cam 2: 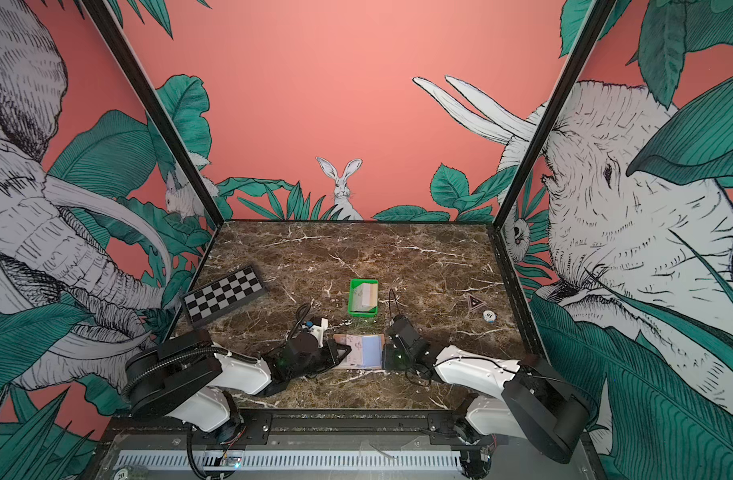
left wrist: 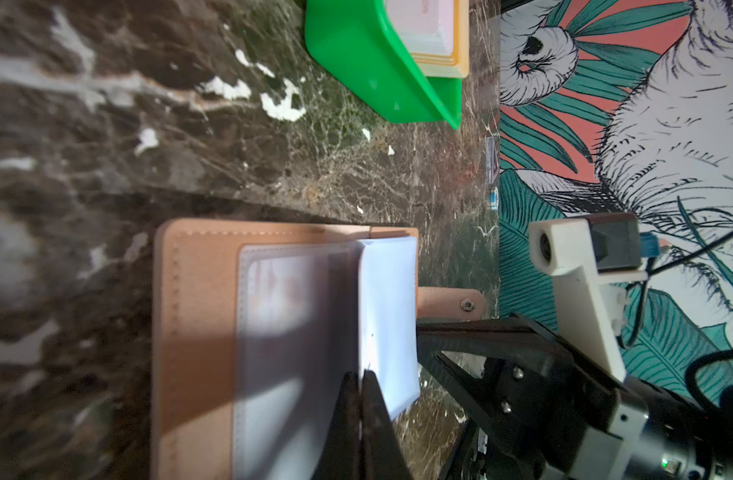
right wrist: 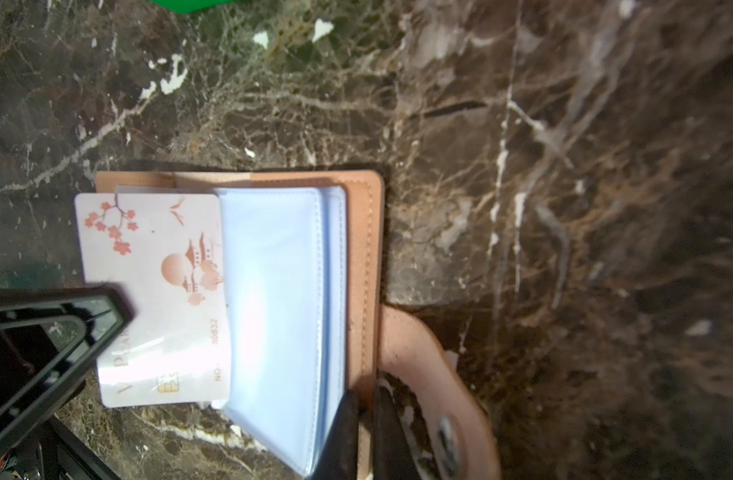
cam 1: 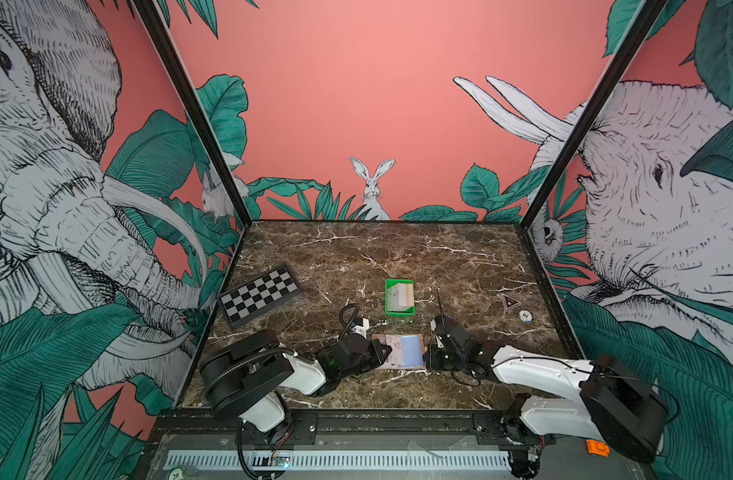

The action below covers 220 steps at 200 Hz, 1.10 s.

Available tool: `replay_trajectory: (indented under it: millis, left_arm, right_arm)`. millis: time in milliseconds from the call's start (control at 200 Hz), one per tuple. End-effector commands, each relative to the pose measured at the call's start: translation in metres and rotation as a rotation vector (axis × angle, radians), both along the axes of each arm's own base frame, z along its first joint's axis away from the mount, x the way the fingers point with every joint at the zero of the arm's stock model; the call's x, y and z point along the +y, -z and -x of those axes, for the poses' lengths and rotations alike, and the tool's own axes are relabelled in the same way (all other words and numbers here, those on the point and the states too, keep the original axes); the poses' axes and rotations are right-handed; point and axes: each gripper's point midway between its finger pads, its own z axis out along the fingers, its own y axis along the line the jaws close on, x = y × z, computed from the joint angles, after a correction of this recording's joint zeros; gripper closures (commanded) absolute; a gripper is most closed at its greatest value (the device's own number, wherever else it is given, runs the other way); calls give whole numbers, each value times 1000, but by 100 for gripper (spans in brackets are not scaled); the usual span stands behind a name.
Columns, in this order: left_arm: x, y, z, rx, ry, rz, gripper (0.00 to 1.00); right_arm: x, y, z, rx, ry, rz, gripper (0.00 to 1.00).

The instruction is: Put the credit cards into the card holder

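- Lying open on the bench (cam 1: 398, 253), right between the two sets of jaws: the card holder (right wrist: 366, 232) (tan cover, inside facing up).
- The left jaws are closed, with no gap showing in the left wrist view. Their tip rests on the printed face of a credit card (right wrist: 161, 286). Cannot tell whether the card is pinched or only touched.
- That credit card (whitish, pink blossom and pagoda print, gold chip) is tilted up off the holder's page nearest the left jaws. Its edge farthest from those jaws is tucked under the bluish sleeves (right wrist: 273, 291). Cannot tell if it sits inside a sleeve.
- The bluish sleeves are stacked on the page nearest the right jaws, slightly fanned.
- The right jaws are clamped on the holder's tan cover edge, just beside the snap strap (right wrist: 423, 365), which curls up off the bench next to them.
- A green tray (left wrist: 356, 70) sits beyond the gap between the two sets of jaws, apart from the holder. In it is a stack of credit cards (cam 1: 400, 298), leaning tilted.
- A chessboard (cam 1: 258, 294) lies well beyond the left jaws, out to their outer side.
- A poker chip (cam 1: 525, 316) and a dark triangular piece (cam 1: 510, 301) lie well off the outer side of the right jaws, close to each other but not touching.
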Motion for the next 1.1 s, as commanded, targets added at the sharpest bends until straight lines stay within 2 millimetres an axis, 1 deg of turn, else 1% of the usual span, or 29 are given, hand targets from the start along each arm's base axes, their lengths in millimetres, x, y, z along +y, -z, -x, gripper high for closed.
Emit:
replay_trajectory:
  millis: [0, 475, 660, 895, 1095]
  left_arm:
    - [2, 8, 5, 21, 8, -17, 100]
    - [-4, 13, 7, 31, 38, -24, 100]
    - [-3, 20, 9, 45, 42, -37, 100]
    - [-8, 24, 7, 63, 50, -55, 91]
    - [-3, 30, 10, 90, 57, -122, 83]
  right_arm:
    - [-12, 15, 8, 28, -4, 62, 90]
    - [-15, 17, 10, 27, -2, 75, 91]
    - [-17, 19, 11, 30, -3, 84, 91]
    - [-17, 21, 11, 33, -3, 90, 91]
    - [-21, 22, 11, 33, -1, 116, 91]
